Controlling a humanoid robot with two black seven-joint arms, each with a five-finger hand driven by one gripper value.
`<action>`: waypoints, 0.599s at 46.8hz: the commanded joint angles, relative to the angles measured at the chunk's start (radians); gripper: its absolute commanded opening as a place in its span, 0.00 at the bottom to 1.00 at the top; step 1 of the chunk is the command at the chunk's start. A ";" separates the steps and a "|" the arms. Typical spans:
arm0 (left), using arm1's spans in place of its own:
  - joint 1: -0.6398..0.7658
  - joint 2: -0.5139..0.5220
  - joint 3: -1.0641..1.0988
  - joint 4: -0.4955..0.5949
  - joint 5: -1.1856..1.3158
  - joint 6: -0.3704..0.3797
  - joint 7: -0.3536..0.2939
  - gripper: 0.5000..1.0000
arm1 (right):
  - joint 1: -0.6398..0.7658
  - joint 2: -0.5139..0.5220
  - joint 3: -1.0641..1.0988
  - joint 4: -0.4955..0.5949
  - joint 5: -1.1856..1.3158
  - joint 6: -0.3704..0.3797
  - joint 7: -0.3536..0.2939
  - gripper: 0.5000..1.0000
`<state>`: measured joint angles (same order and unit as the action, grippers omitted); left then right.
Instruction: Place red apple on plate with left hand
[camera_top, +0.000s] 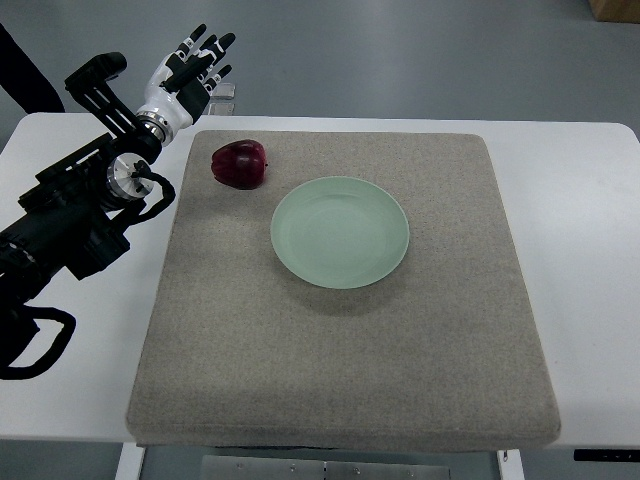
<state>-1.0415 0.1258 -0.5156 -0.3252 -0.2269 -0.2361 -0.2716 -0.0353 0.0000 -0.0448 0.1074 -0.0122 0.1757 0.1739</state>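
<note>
A dark red apple (239, 163) lies on the grey mat (340, 360) near its far left corner. A pale green plate (340, 231) sits empty on the mat, just right of the apple and a little nearer to me. My left hand (192, 68) is raised beyond the table's far left edge, up and left of the apple, with its fingers spread and holding nothing. Its black arm (80, 215) comes in from the left edge. The right arm is out of view.
The mat covers most of a white table (570, 200). A small pale object (226, 92) lies on the floor just beyond the far edge by my left hand. A brown box corner (612, 8) shows at the top right.
</note>
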 joint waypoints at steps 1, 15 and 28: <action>0.000 0.000 0.000 0.000 0.001 0.000 0.000 0.99 | 0.000 0.000 0.000 0.000 0.000 -0.001 -0.001 0.93; -0.002 -0.002 0.016 -0.008 0.018 -0.002 0.000 0.99 | 0.000 0.000 0.000 0.000 0.000 -0.001 -0.001 0.93; -0.020 -0.011 0.022 -0.011 0.178 0.003 0.002 0.98 | 0.000 0.000 0.000 0.000 0.000 0.001 0.001 0.93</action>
<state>-1.0584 0.1195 -0.4940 -0.3360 -0.1077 -0.2346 -0.2703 -0.0353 0.0000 -0.0447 0.1074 -0.0122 0.1759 0.1746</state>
